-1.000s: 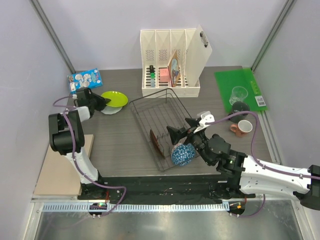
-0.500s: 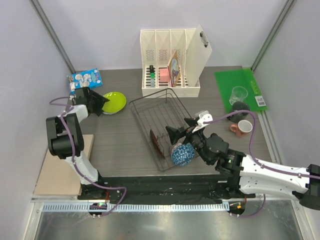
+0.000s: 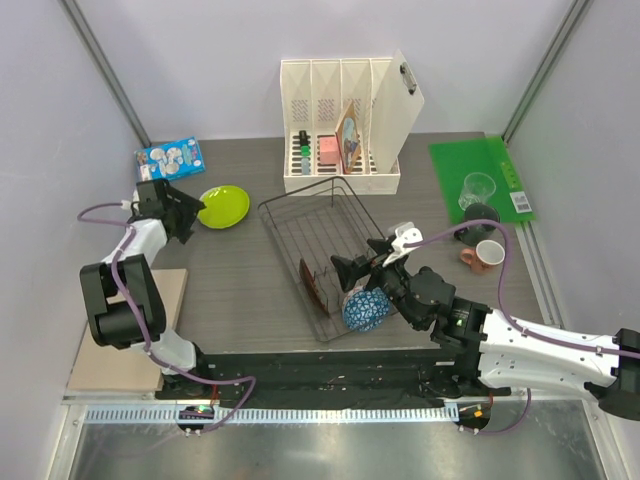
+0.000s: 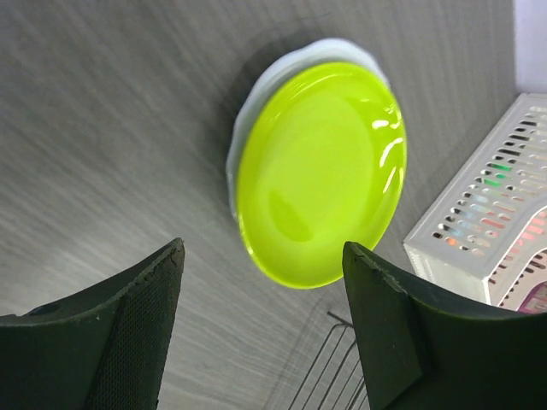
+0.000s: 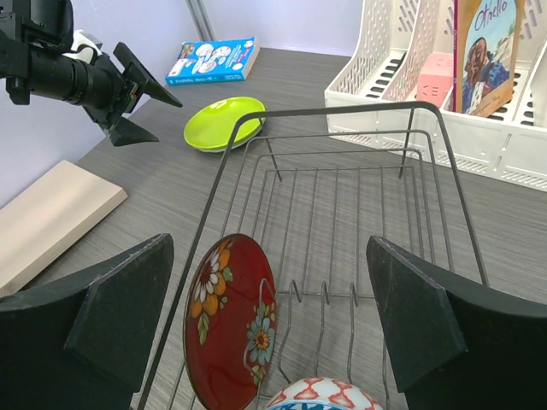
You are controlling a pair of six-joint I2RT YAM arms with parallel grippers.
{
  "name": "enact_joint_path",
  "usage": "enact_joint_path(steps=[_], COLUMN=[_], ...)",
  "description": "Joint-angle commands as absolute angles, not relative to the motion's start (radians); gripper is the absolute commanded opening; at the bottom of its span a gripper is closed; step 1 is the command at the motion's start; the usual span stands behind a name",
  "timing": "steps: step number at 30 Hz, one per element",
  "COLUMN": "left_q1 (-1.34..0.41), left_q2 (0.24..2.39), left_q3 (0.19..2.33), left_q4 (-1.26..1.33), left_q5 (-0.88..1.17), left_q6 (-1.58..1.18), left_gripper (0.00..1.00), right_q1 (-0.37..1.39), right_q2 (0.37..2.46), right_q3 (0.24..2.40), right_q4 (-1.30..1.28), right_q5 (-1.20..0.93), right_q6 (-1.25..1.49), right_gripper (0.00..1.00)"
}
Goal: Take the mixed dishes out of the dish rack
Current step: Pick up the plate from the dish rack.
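The dark wire dish rack (image 3: 320,235) holds a red floral plate (image 5: 231,320) standing on edge and a blue patterned bowl (image 3: 366,308) at its near end. My right gripper (image 5: 269,248) hangs open just above those two, touching neither. At the left, the lime-green plate (image 4: 318,171) lies on the white plate (image 4: 256,94) on the table. My left gripper (image 4: 263,248) is open and empty, a little to the left of that stack. A clear glass (image 3: 478,188), a dark grey mug (image 3: 482,217) and a pink mug (image 3: 484,256) stand at the right.
A cream slotted file holder (image 3: 345,130) stands behind the rack. A blue booklet (image 3: 168,157) lies at the back left, a wooden board (image 3: 125,335) at the near left, and a green mat (image 3: 482,165) at the back right. Walls close in on both sides.
My left gripper has opened, let go of the lime-green plate on the white plate, and drawn back to the left. The right arm has hardly moved.
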State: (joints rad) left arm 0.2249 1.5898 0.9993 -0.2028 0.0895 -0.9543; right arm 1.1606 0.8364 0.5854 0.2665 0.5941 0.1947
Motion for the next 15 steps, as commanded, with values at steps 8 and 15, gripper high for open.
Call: enact_joint_path(steps=[8, 15], left_q1=[0.062, -0.087], left_q2=[1.252, 1.066], left_q3=[0.928, 0.818], left_q4=[-0.251, -0.293], left_q5=[0.054, 0.054], left_q6=[-0.927, -0.897], left_gripper=[0.71, 0.69], right_q1=[1.158, 1.157], right_q2=[1.089, 1.173], right_q3=[0.774, 0.802], right_q4=[0.155, 0.097], right_q5=[0.416, 0.279], right_q6=[0.115, 0.127], right_gripper=[1.00, 0.95])
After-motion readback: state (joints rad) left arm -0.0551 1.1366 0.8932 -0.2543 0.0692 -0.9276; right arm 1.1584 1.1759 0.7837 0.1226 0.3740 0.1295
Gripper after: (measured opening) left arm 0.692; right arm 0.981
